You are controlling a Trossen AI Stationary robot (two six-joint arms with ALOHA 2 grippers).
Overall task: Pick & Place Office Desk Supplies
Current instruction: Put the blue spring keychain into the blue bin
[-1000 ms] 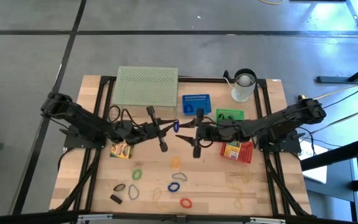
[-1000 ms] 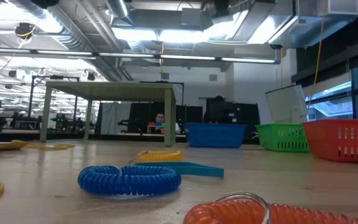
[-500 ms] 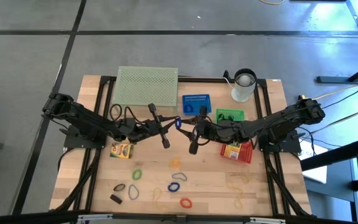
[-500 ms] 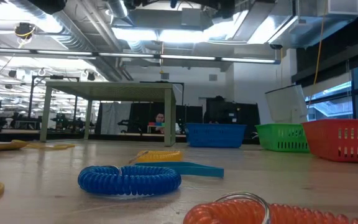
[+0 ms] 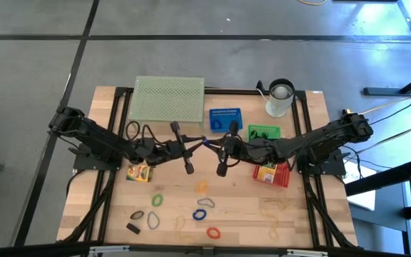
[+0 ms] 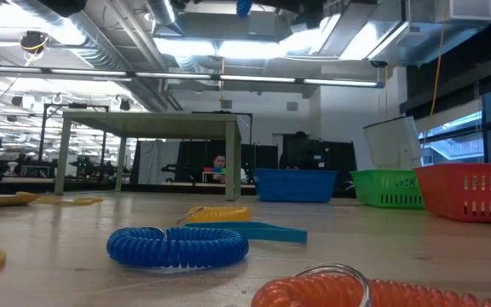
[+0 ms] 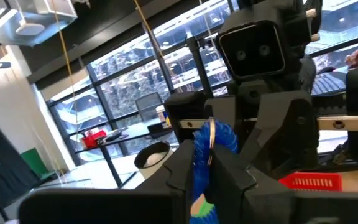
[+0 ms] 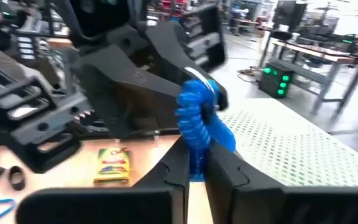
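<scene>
Both grippers, left gripper (image 7: 204, 171) and right gripper (image 8: 194, 163), are pinching one blue coil band (image 8: 201, 121) mid-air, apparently handing it over for binning.

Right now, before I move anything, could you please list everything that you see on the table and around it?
mesh stand: one, pale green, back left of the table
blue basket: one, back centre
green basket: one, right of the blue one
red basket: one, right of centre
cup: one, white, back right
card box: one, yellow-green, left of centre
coil loops: several, blue, green, orange, red, front centre
black clip: one, front left
yellow bands: thin, front right
held loop: one, blue, in the air above the centre
left gripper: shut on the held loop
right gripper: shut on the same loop
</scene>
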